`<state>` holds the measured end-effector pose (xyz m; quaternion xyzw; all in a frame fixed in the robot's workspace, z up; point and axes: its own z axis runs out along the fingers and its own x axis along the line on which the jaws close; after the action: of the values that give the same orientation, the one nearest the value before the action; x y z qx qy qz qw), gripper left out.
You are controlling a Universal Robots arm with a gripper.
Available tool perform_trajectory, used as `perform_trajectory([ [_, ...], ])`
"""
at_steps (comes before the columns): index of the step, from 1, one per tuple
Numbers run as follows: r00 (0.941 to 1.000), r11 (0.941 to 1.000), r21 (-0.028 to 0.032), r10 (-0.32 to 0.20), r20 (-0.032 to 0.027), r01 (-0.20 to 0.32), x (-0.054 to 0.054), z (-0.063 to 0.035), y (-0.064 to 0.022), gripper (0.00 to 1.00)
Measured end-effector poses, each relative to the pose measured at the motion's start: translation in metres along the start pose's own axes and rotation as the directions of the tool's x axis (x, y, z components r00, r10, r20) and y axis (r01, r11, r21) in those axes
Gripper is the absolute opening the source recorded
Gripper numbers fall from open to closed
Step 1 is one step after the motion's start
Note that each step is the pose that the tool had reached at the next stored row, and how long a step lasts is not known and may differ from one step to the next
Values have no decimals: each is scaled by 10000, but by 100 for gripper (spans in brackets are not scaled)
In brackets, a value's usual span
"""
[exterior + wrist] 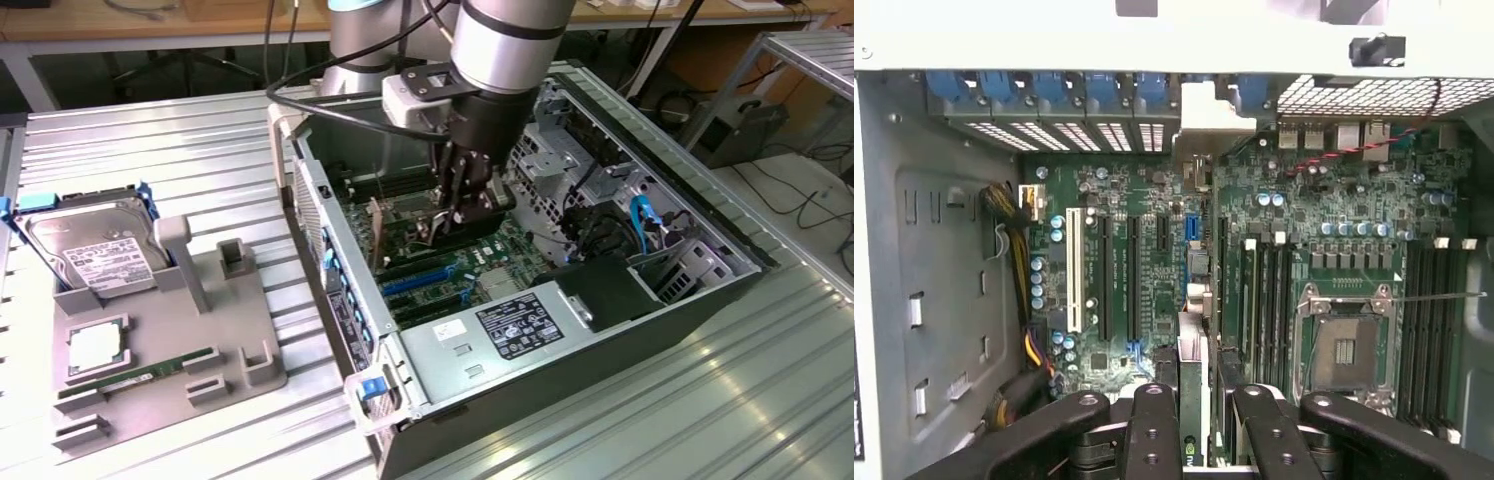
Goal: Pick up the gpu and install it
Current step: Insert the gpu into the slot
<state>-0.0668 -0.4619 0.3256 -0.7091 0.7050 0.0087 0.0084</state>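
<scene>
My gripper [454, 215] reaches down inside the open computer case [400, 370] and is shut on the gpu [481, 212], a dark card held on edge just above the motherboard [441, 270]. In the wrist view the gpu [1194, 365] runs edge-on between the two black fingers [1154, 430] of the gripper [1194, 425]. Its silver end bracket [1204, 120] faces the case's rear slot wall. The card hangs over the middle of the motherboard [1144, 200], beside the black expansion slots [1102, 280]. Whether its edge is seated in a slot is hidden.
A grey holder [200, 330] on the exterior view's left carries a hard drive [87, 250], a processor chip [96, 345] and a green RAM stick [140, 375]. Inside the case are the empty processor socket [1344, 345], a white slot [1072, 270], cables [1014, 250] and the power supply [521, 330].
</scene>
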Motion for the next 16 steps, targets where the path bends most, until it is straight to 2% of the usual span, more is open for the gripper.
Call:
perform_trajectory([
  [7, 10000, 10000, 2, 46, 13, -46, 33, 138, 40, 26],
  [16, 9998, 9998, 4, 218, 15, -218, 36, 257, 101, 26],
])
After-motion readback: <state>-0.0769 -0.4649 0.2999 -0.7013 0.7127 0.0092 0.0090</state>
